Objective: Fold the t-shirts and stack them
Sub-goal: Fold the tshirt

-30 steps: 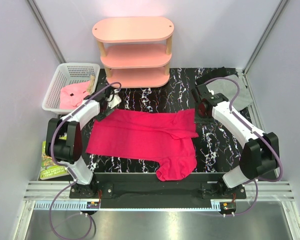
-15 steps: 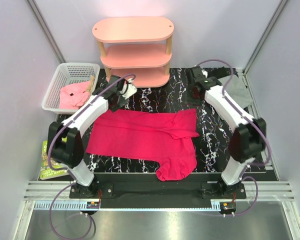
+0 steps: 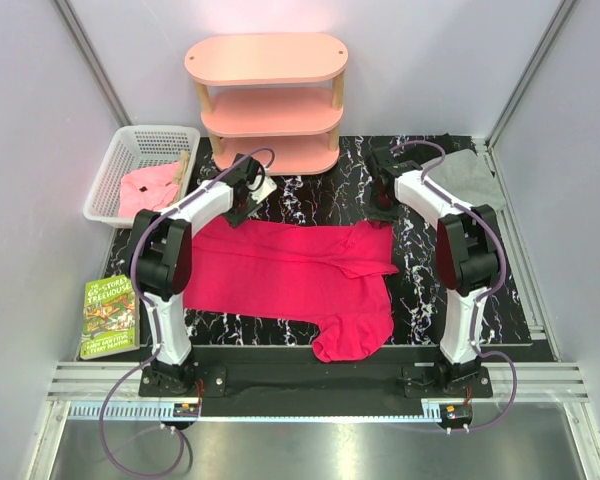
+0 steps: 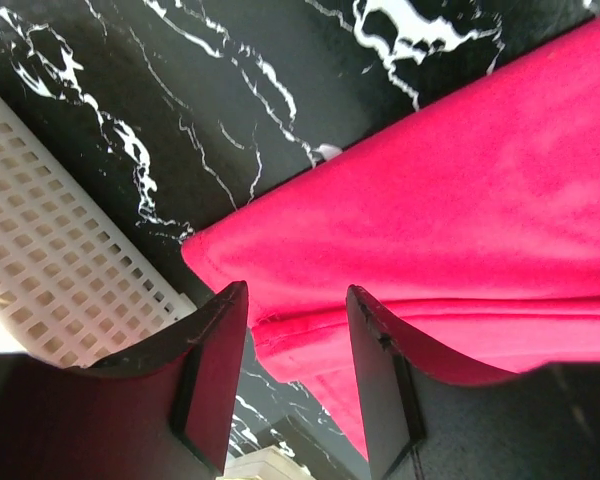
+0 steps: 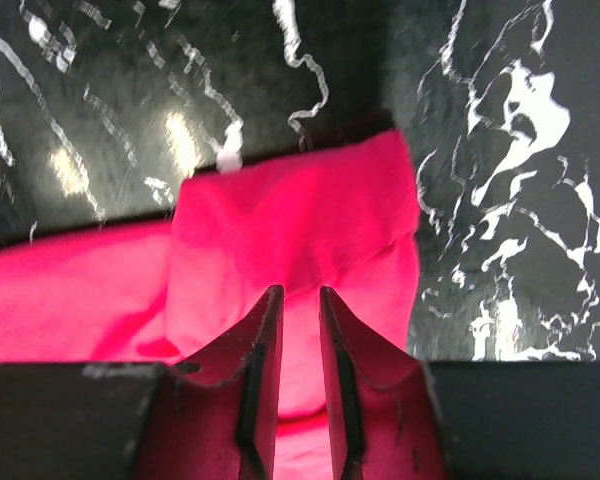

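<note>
While my left gripper (image 4: pixel 295 300) hangs with jaws half apart over the red t-shirt (image 3: pixel 290 270) at its 10 o'clock corner, my right gripper (image 5: pixel 300 295) sits over the 2 o'clock corner, fingers narrowly parted and holding nothing. The shirt lies spread mid-way on the table (image 3: pixel 310 195), one lobe lapping the 6 o'clock edge. The grey t-shirt (image 3: pixel 470 172) rests at 2 o'clock. Bare marble runs between the cloth's far edge and the shelf (image 3: pixel 270 100) at 12. The basket (image 3: pixel 130 150) sits at 10.

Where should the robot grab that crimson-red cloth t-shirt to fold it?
By its two far corners, from above: the crimson-red cloth t-shirt lies flat, so only edges can be pinched; the left gripper and right gripper hover there.
</note>
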### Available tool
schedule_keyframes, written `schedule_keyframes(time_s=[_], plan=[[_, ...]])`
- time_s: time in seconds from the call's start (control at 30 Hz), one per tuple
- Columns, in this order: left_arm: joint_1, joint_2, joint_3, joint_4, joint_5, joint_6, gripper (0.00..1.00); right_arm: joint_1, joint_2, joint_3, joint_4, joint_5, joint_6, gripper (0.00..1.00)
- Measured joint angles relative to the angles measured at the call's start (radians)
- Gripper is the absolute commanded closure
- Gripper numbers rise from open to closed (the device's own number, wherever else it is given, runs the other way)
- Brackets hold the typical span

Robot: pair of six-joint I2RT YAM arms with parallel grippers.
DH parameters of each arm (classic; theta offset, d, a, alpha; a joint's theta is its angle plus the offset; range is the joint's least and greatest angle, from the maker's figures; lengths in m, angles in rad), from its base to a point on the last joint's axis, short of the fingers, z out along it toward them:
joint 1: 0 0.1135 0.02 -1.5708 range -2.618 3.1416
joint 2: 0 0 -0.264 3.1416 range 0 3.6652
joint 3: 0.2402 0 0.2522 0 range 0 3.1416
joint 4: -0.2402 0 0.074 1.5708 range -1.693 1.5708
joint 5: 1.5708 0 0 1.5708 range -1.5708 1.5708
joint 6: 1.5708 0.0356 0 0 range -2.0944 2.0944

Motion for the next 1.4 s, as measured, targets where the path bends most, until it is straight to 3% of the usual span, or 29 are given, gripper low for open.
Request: schedule_keyframes(time_s=[0.3, 1.1, 1.23, 1.4], plan=[[0.001, 0.004, -0.013, 0.016, 0.002, -0.01, 0.53, -0.055, 0.104, -0.007, 0.056, -0.076, 0.016, 0.76], [0.065, -0.074, -0.269, 0.175, 0.006, -0.024, 0.55, -0.201, 0.127, 0.005, 0.1, -0.254, 0.055, 0.84], [0.071, -0.145, -0.34, 0.175, 0.015, -0.025, 0.55, -0.218, 0.128, 0.005, 0.105, -0.261, 0.059, 0.85], [0.076, -0.353, -0.458, 0.094, 0.034, -0.023, 0.53, -0.219, 0.125, 0.005, 0.105, -0.249, 0.06, 0.85]])
